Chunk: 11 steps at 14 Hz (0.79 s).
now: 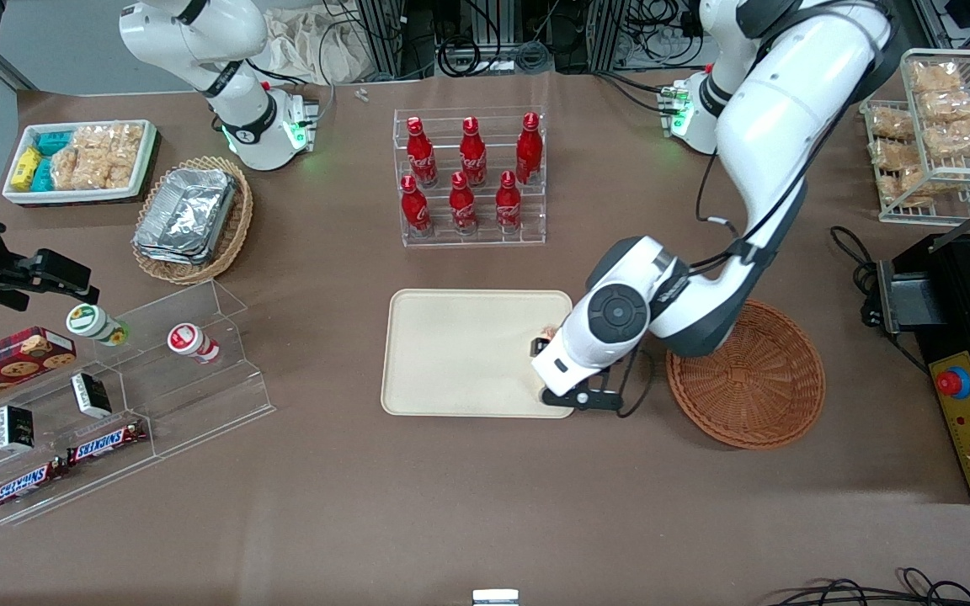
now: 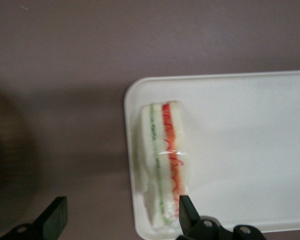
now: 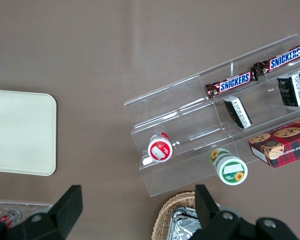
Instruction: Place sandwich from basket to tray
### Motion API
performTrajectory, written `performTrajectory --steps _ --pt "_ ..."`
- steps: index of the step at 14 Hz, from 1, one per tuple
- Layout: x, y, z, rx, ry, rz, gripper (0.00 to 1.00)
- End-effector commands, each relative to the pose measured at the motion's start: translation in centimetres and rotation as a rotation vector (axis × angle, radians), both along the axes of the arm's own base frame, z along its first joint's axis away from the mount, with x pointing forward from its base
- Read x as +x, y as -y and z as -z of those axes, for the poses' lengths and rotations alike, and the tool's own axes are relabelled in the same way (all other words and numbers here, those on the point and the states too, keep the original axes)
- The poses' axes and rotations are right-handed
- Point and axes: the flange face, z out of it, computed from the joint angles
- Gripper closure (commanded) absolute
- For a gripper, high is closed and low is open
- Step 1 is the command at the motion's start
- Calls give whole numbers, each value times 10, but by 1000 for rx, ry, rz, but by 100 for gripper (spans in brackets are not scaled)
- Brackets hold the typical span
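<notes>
The sandwich (image 2: 162, 160), a white wedge with a red and a green filling line, lies on the cream tray (image 2: 240, 150) close to its rounded corner. My left gripper (image 2: 121, 215) hovers over it, open, with one fingertip (image 2: 186, 207) by the red-filling side and the other out over the table. In the front view the gripper (image 1: 546, 343) is over the tray (image 1: 468, 353) edge closest to the basket, and the arm hides nearly all of the sandwich (image 1: 547, 332). The reddish-brown wicker basket (image 1: 746, 374) stands beside the tray with nothing in it.
A clear rack of red bottles (image 1: 470, 177) stands farther from the camera than the tray. Toward the parked arm's end are a tan basket with foil containers (image 1: 190, 217), a white snack tray (image 1: 81, 160) and an acrylic shelf with snacks (image 1: 114, 396). A black machine (image 1: 969, 353) sits at the working arm's end.
</notes>
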Motion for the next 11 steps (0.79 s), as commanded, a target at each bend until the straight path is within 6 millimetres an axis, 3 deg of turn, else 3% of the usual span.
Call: performTrajectory --steps 1,3,5,6,7,11 --pt "10 -47 -61 42 32 -26 0" --pt "14 -58 -83 27 61 -41 0" --pt "23 -80 -89 20 62 -75 0" --pt "22 -91 -103 27 66 -85 0" --pt "28 -119 -113 5 43 -88 0" --pt "18 -170 -137 41 4 71 0"
